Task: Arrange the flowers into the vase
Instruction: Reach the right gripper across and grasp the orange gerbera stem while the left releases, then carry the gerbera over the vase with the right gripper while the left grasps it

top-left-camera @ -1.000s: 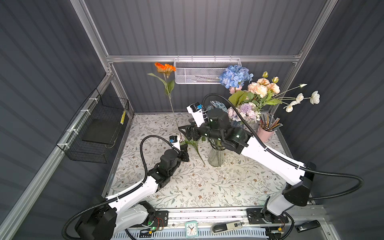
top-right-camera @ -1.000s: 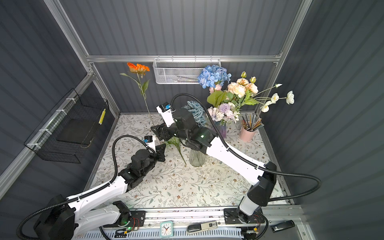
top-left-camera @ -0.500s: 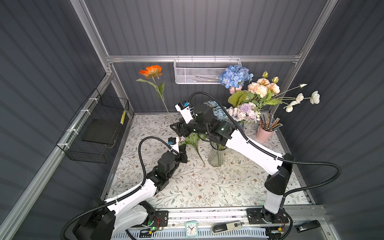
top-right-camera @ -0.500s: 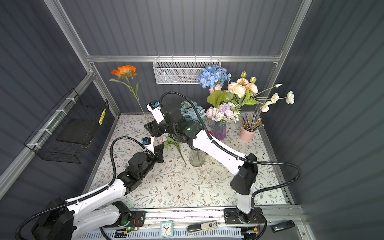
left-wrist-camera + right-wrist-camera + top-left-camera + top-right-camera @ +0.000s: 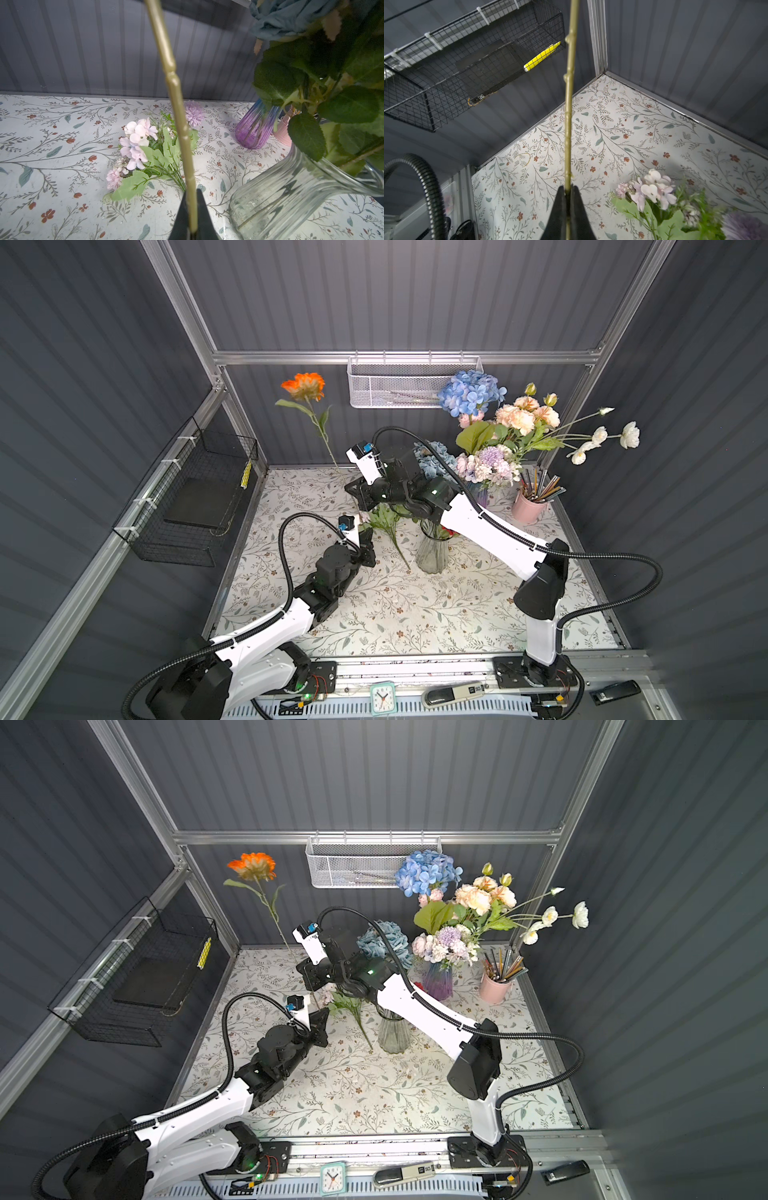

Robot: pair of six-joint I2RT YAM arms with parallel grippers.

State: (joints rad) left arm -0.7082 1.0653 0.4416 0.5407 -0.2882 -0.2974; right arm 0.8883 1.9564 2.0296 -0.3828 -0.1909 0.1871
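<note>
Above the desk point(image 5: 415, 614), left of the clear vase point(image 5: 432, 551), the left tool point(image 5: 192, 192) and right tool point(image 5: 566, 189) both clamped the near-upright stem of the orange flower point(image 5: 305, 385), likely a hand-over for a better grip before insertion.

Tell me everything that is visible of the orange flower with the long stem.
The orange flower has one ruffled orange bloom on a long, knobbly yellow-green stem with a few leaves; it looks artificial. It stands roughly upright, tilted to the left. The jaws of the left gripper are shut near its lower end; those of the right gripper are shut on the stem just above.
</note>
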